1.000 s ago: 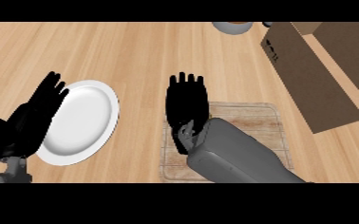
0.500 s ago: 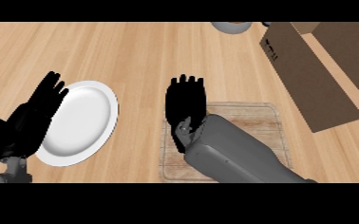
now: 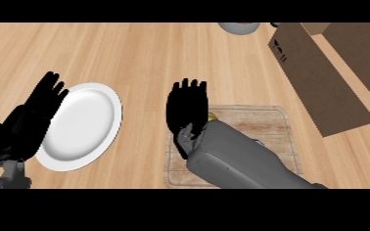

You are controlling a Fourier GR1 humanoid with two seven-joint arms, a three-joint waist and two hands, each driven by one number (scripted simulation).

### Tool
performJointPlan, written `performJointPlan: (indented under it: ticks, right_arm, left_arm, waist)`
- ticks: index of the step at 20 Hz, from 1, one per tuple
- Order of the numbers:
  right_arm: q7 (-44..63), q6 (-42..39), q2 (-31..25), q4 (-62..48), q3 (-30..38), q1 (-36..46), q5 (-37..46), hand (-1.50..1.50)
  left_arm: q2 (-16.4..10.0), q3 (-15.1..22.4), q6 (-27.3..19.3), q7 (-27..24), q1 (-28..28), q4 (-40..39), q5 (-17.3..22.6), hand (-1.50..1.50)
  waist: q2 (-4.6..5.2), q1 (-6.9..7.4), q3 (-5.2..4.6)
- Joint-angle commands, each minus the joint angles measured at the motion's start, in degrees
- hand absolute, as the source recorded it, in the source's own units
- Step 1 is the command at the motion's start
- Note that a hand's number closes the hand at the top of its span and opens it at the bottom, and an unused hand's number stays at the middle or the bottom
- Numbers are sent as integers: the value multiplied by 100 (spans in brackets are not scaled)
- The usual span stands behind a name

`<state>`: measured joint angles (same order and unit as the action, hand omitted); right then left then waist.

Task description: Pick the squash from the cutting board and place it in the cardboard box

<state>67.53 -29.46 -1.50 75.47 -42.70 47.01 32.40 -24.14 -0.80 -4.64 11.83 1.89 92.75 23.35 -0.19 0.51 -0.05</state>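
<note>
Over the far left corner of the cutting board (image 3: pixel 278 127), my right hand (image 3: pixel 186 105) hangs open, covering most of the squash (image 3: pixel 212 113); I should lower squarely before curling round it.

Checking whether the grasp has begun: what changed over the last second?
The right hand edged slightly left over the board's left end, fingers straight; it has taken hold of nothing. The squash is mostly hidden beneath it. Left hand, plate and box stayed as they were.
</note>
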Motion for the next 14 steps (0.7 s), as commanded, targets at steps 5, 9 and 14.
performJointPlan:
  ticks: [5, 9, 14]
  right_arm:
    - [1246, -14, 142, -581, -261, 224, -215, -150]
    - [1225, -312, 142, -545, -97, 247, -133, -150]
    - [1178, -194, 142, -808, -225, 133, -138, -150]
  left_arm:
    - [-16, -88, 239, -121, -72, -118, 1, 0]
    - [88, -54, 119, -87, -107, -98, -110, 0]
    - [203, -2, -6, 4, -14, 17, -194, 0]
  waist:
    - [11, 95, -5]
    - [-2, -21, -2]
    - [2, -28, 0]
